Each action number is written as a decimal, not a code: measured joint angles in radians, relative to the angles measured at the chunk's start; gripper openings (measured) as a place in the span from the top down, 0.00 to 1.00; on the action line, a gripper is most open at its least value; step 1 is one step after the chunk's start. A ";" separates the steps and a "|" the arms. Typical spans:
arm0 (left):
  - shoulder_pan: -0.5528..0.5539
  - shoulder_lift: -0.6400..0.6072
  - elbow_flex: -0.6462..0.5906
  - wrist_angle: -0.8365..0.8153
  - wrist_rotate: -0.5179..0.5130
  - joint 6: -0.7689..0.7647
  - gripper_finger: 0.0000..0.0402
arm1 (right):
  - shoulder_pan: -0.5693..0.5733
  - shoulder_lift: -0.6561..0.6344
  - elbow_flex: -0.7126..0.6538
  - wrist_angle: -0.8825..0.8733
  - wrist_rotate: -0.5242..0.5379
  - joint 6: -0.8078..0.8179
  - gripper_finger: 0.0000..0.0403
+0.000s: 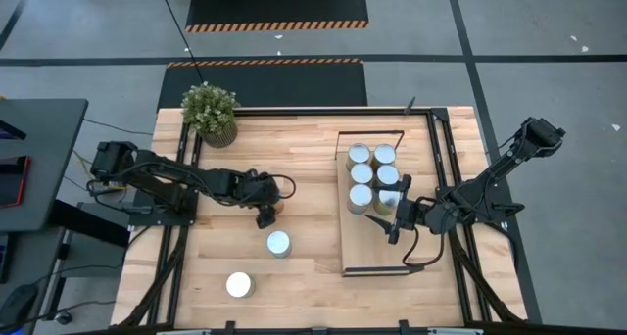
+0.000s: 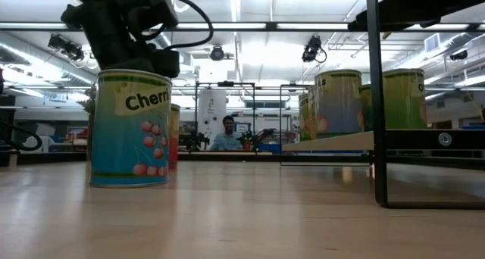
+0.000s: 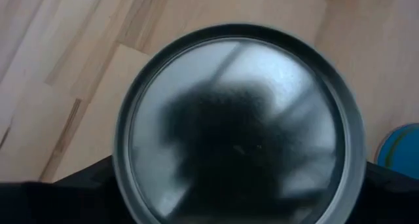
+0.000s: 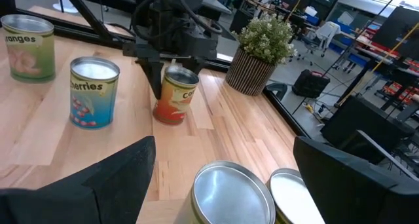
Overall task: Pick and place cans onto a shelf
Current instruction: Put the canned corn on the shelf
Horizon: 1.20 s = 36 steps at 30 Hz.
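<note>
My left gripper (image 1: 265, 215) points down over an orange-sided can (image 4: 171, 96) that stands on the table left of centre. Its fingers reach down on either side of the can, whose lid (image 3: 239, 119) fills the left wrist view. My right gripper (image 1: 397, 222) is open and empty, well above the shelf (image 1: 377, 249), beside the near end of a block of several upright cans (image 1: 374, 175). Two of their lids (image 4: 232, 191) show below its fingers. A cherries can (image 1: 279, 243) and a white-topped oranges can (image 1: 239, 284) stand on the table, nearer the front. My left gripper comes at the orange can from above, with one finger (image 4: 154, 80) beside its upper wall and the other hidden behind it. I cannot tell whether the fingers touch the can. The can stands upright with its base on the table.
A potted plant (image 1: 209, 113) stands at the far left corner. The shelf's black frame (image 2: 375, 100) rises at its short ends. The near half of the shelf board is bare. A person (image 2: 226, 134) sits far behind the table.
</note>
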 joint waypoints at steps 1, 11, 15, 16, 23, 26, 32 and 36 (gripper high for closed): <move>0.003 0.000 0.000 0.006 0.003 -0.007 0.17 | 0.000 0.000 0.000 0.003 0.000 0.000 0.08; 0.004 0.000 0.000 0.034 0.006 0.009 0.23 | 0.000 0.000 0.000 0.004 0.000 0.007 0.08; 0.004 0.000 0.011 0.047 0.008 0.039 0.23 | 0.000 0.000 0.000 0.004 -0.001 0.012 0.08; 0.004 0.000 0.021 0.046 0.009 0.053 0.23 | 0.000 0.000 0.007 -0.011 -0.001 0.017 0.08; 0.004 -0.001 0.112 0.041 0.019 0.093 0.23 | -0.005 0.001 0.128 -0.223 -0.005 0.109 0.08; 0.001 -0.001 0.138 0.044 0.039 0.104 0.23 | -0.013 0.001 0.151 -0.278 -0.027 0.148 0.08; -0.027 -0.001 0.160 0.090 0.054 0.082 0.23 | -0.015 0.032 0.161 -0.278 -0.050 0.158 0.08; -0.049 -0.001 0.160 0.120 0.069 0.055 0.23 | -0.024 0.060 0.161 -0.279 -0.054 0.189 0.08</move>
